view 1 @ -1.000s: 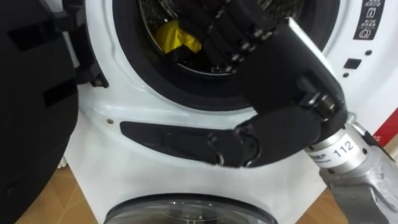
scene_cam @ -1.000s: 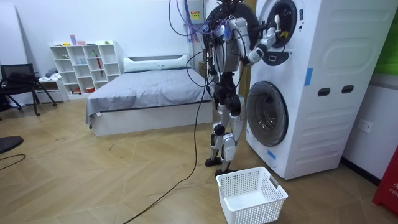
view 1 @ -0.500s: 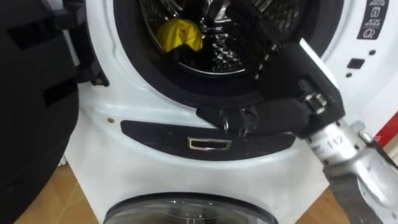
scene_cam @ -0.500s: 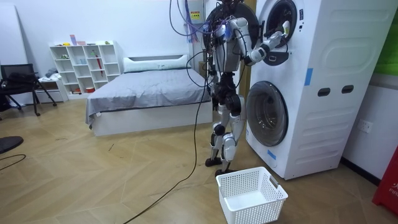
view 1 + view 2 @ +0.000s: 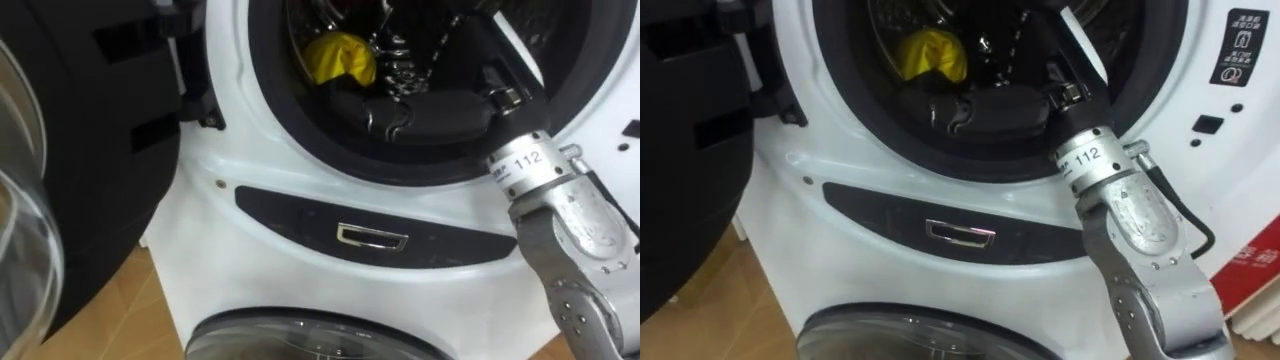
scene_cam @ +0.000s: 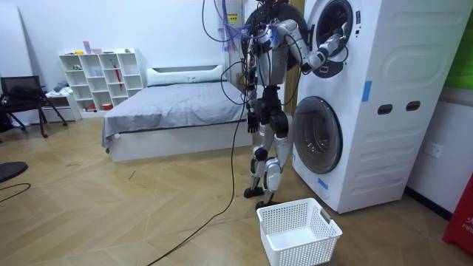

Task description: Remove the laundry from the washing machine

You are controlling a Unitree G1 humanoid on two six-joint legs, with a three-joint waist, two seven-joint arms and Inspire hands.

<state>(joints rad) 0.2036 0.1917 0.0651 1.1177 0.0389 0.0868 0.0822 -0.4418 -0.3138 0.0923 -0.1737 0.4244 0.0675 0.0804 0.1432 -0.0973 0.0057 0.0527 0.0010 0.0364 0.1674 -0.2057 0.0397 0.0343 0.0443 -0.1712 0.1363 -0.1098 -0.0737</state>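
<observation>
Left eye view: right hand [image 5: 430,100] is inside the upper washing machine [image 5: 290,190], low in the drum [image 5: 300,25], sitting just above the dark door seal [image 5: 300,135]. The only clothing I can see is a yellow cloth [image 5: 340,58], bunched at the bottom of the drum.

Fingers: they're released, though it's a black hand on a black seal and the far end is lost in the drum. What I can say is that no yellow shows inside the hand. The cloth looks just beside it and not held.

Key relation: the cloth lies to the hand's left, and by my read a little further into the drum. It's a rounded lump with no clear long axis, so approach angle shouldn't matter much. I'd shift left, go slightly deeper, then close over the top of the bunch. Depth is a guess from these views.

The right hand is the near one by far. Left hand [image 6: 252,122] looks to hang down by the hip in the room view, well away from the opening.

The door [image 5: 90,150] is swung open on the robot's left, clear of the opening.

Room view: the robot stands upright right in front of the stacked machines, right arm raised into the upper drum. A white basket [image 6: 299,230] sits on the floor by its feet, in front of the lower machine, with nothing in it that I can make out

Task judgement: grasp not yet made, so extraction hasn't started
</observation>
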